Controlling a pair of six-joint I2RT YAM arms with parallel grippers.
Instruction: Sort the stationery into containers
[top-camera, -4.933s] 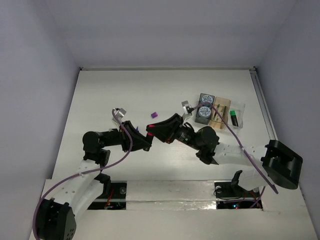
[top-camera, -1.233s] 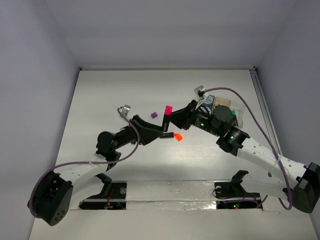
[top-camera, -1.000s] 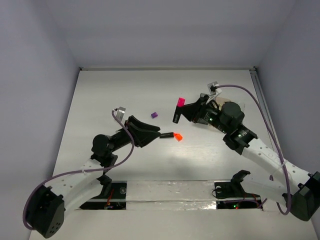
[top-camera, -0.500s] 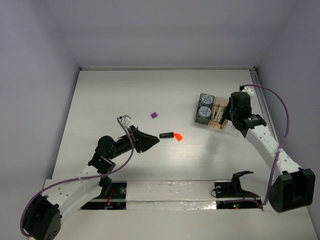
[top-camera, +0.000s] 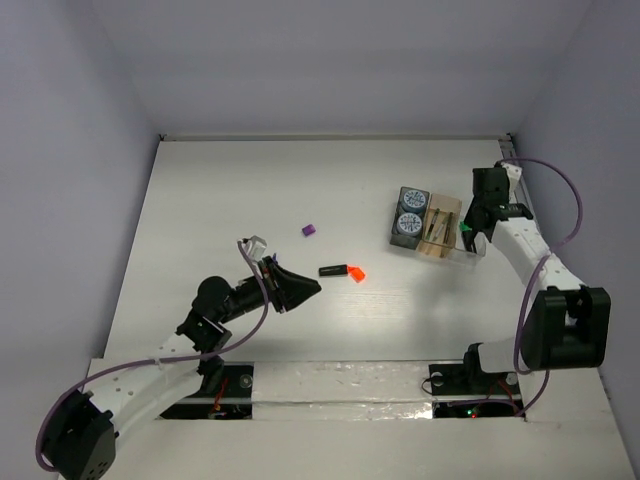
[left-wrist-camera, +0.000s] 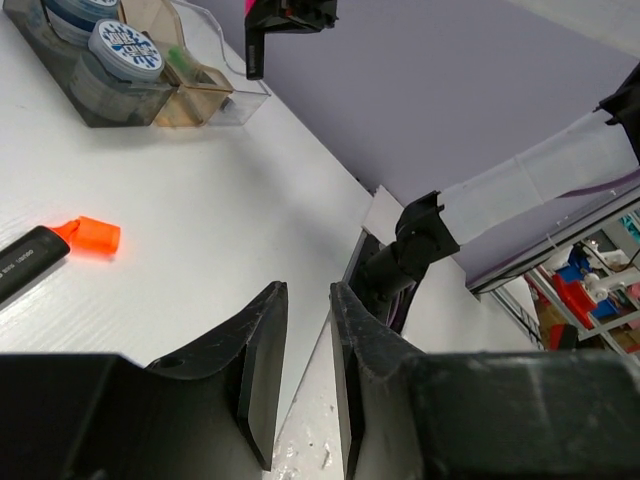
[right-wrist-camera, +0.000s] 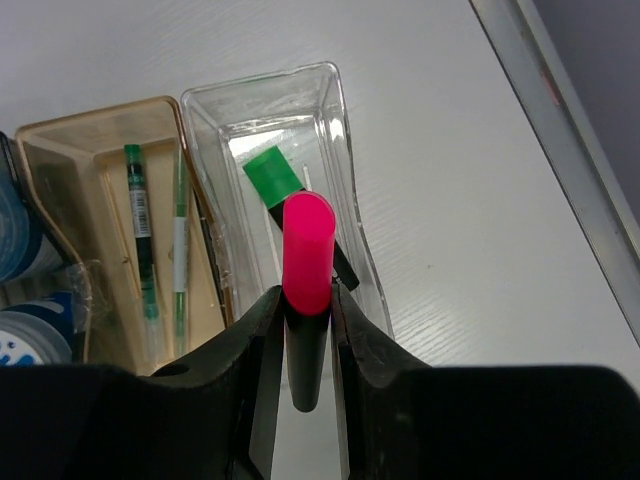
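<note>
Right end effector clenched on pink-capped highlighter, directly over clear box; green-capped highlighter lies inside, beneath it. Left end effector empty, jaws narrowly parted; orange-capped highlighter on desk ahead.

At the centre of the table lies an orange-capped highlighter, the left gripper just beside it. The right gripper hangs over the clear box by the right edge.

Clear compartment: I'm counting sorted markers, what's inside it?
One green-capped highlighter lies in the clear compartment. The pink-capped highlighter held in the right gripper covers part of its body.
</note>
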